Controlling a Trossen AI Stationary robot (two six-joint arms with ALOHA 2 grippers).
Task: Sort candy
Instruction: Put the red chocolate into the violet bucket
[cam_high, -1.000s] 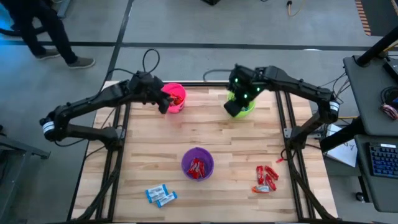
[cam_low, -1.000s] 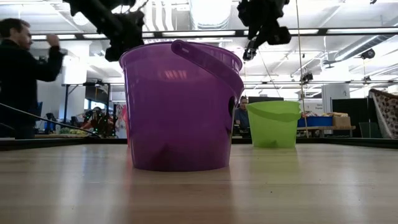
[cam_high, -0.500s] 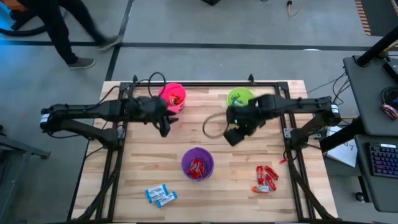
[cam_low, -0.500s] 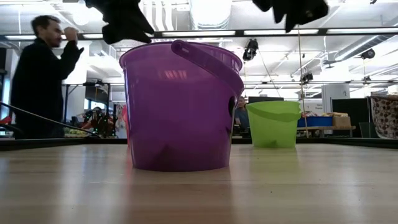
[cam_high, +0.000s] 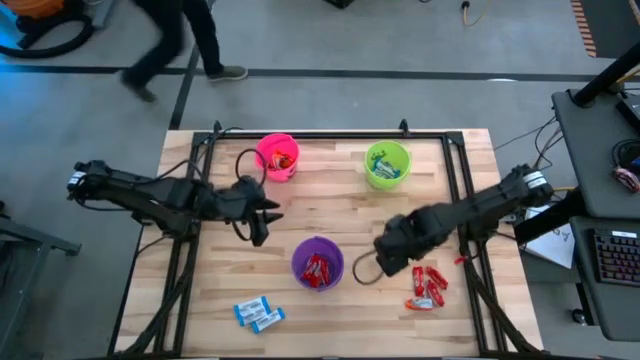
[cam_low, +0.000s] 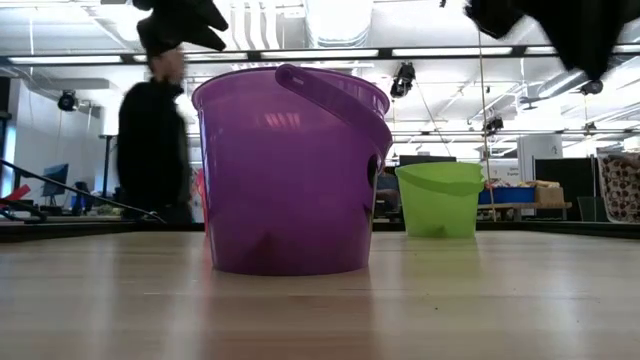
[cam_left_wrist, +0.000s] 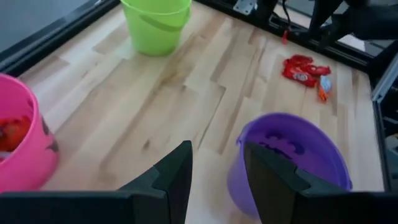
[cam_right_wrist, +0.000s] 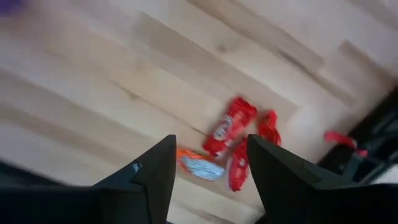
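Observation:
Red candies (cam_high: 427, 286) lie in a small pile near the table's near right corner; in the right wrist view they (cam_right_wrist: 233, 134) show with one orange-and-blue piece (cam_right_wrist: 199, 165). Two blue-and-white candies (cam_high: 258, 313) lie near the near edge, left of centre. More red candies (cam_high: 317, 268) sit in the purple cup (cam_high: 318, 263). My right gripper (cam_high: 392, 256) hovers open just left of the red pile, its fingers (cam_right_wrist: 211, 171) empty. My left gripper (cam_high: 258, 216) is open and empty above the table, left of and beyond the purple cup (cam_left_wrist: 286, 163).
A pink cup (cam_high: 278, 156) and a green cup (cam_high: 387, 164) stand near the far edge, each with candy inside. In the low view the purple cup (cam_low: 290, 170) stands in front and the green cup (cam_low: 438, 198) behind. A person (cam_high: 185, 35) walks past the far side.
Both arms have drawn back from the far cups toward the near edge. My left gripper left the pink cup and came to the table's middle left. My right gripper left the green cup and swung down beside the red candy pile. The person has walked rightward behind the table.

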